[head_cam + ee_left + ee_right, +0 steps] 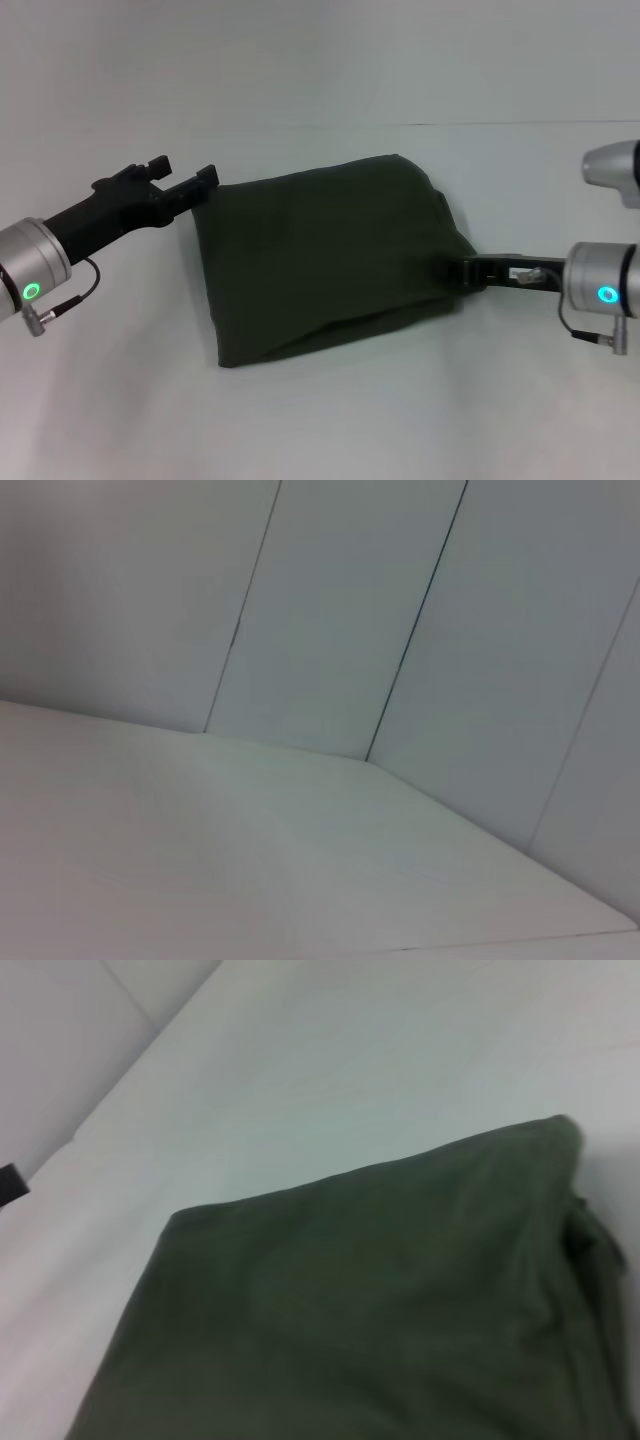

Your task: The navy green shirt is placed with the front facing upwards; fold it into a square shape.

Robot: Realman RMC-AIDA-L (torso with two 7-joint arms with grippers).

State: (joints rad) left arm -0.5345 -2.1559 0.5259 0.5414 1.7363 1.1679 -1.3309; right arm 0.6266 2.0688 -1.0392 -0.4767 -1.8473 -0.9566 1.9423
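Table (320, 420): plain white surface, white panelled wall (330, 610) behind it, seen in the left wrist view along with bare tabletop only. Shirt (325, 260) lies mid-table, already folded into a rough four-sided block, no lettering or labels showing, plain olive cloth on top. Its long axis runs roughly left-right across the head view, tilted so the right end sits a little farther from the robot at the top corner; near edge slopes down toward the left corner. A layer edge shows along the near side, and the right end is bunched and thicker. Right wrist view shows the same cloth (380, 1300) close up, smooth top, folds stacked at one edge. Left gripper (185, 182) sits just at the shirt's far-left corner, fingers spread apart, nothing between them, not clamping cloth. Right gripper (468, 270) is at the shirt's right edge, tip against or into the bunched fabric; can't tell whether it's clenched or released.
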